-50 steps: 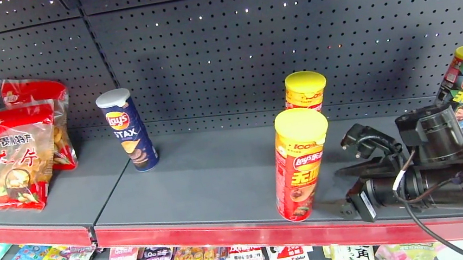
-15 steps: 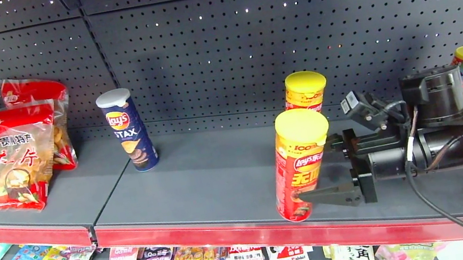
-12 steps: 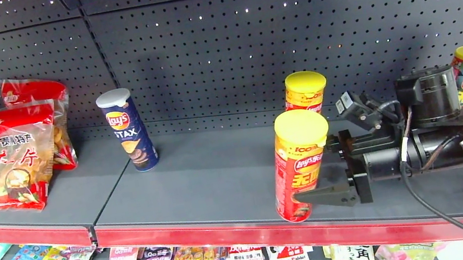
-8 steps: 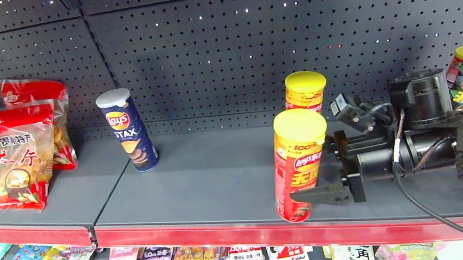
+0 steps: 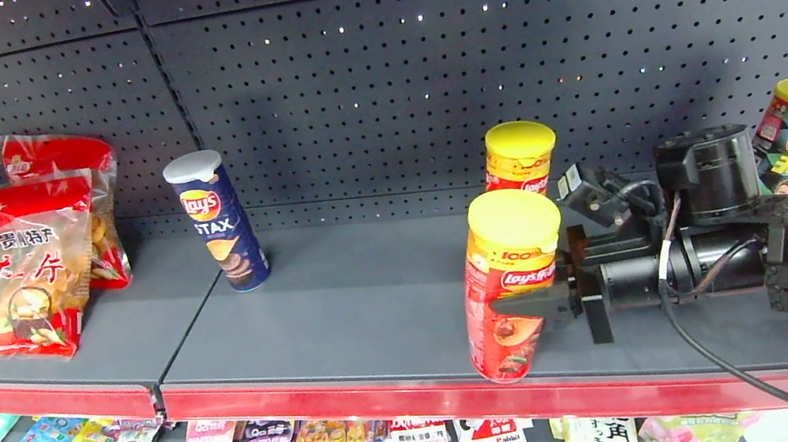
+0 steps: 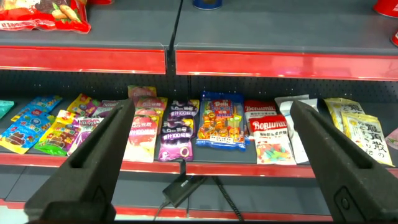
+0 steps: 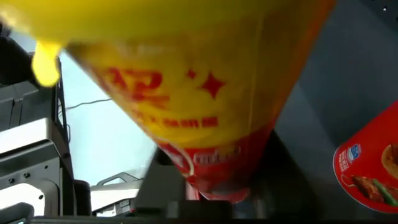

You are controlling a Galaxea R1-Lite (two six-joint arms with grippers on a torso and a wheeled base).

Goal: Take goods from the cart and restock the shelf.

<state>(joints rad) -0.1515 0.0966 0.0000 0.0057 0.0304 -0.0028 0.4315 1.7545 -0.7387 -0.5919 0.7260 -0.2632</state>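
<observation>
Cardboard under a glossy printed wrap, with a thin yellow plastic lid: the red can (image 5: 512,265) stands at the very front of the shelf (image 5: 346,317), just behind the red lip (image 5: 360,399). The right hand (image 5: 528,302) comes at it from the side. One finger lies across the front of the tube at about mid-height and the other is hidden behind it, so the hand looks closed on the can's middle. In the right wrist view the can (image 7: 205,93) sits hard up against the camera, which fits that reading.

The left hand (image 6: 211,106) hangs lower, spread wide with nothing in it, facing the sweet packets (image 6: 214,121) on the shelf below.

A second red can (image 5: 519,152) stands just behind the held one. A blue can (image 5: 218,222) stands well apart toward the left.

I judge the can light and fairly stiff, though its wall would dent under a hard squeeze and the glossy wrap could slip. Tall and narrow, it would tip easily. The middle of the body is the sound place to hold it. The lid could pop off, and a grip near the base would let the top swing.
</observation>
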